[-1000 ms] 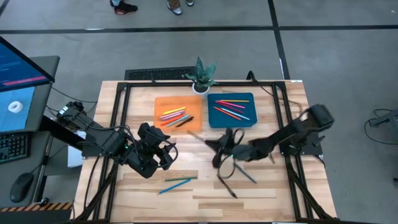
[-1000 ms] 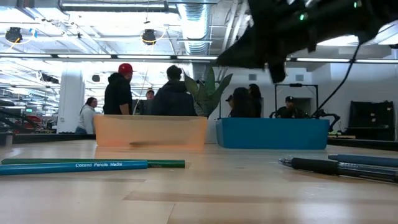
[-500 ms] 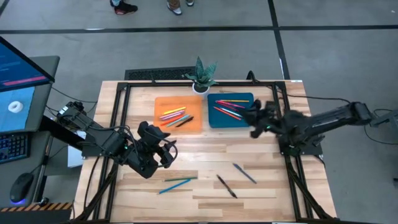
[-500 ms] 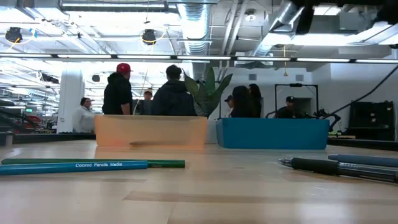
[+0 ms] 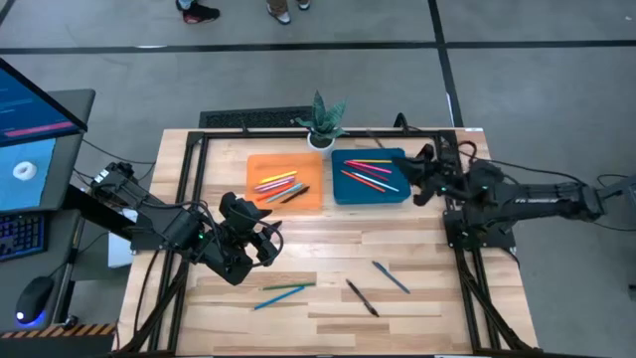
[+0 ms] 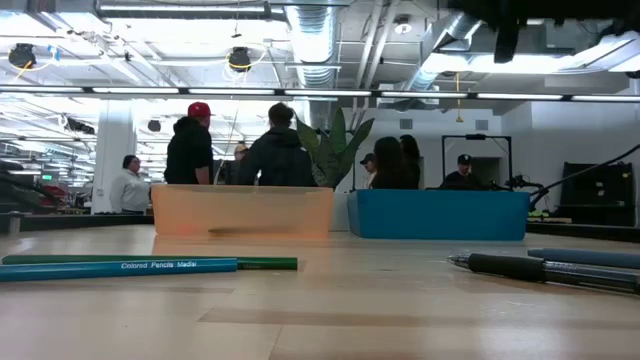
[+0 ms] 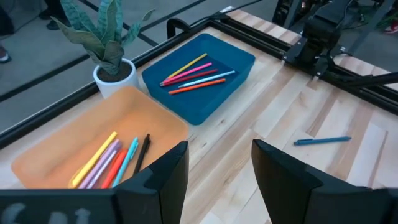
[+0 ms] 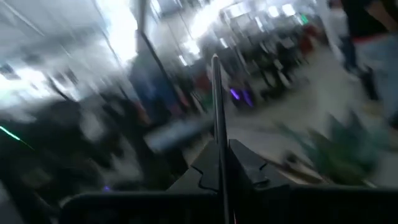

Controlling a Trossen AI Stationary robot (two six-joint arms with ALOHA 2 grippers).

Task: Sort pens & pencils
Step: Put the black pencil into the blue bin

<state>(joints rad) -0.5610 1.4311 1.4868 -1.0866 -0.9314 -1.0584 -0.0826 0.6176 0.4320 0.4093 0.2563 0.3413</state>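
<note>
The right gripper (image 5: 425,177) hangs at the right edge of the blue tray (image 5: 338,191), its fingers (image 8: 245,165) clamped on a thin dark pencil (image 8: 217,106) that stands up between them. The left gripper (image 5: 266,242) waits over the bare wood below the orange tray (image 5: 254,199), jaws apart and holding nothing. Colored pencils (image 5: 275,184) lie in the orange tray and in the blue one. On the table (image 5: 427,298) remain a green and a blue pencil (image 5: 281,291) near the left gripper, plus a black pen (image 5: 362,297) and a blue pen (image 5: 392,276), both well apart from the right gripper.
</note>
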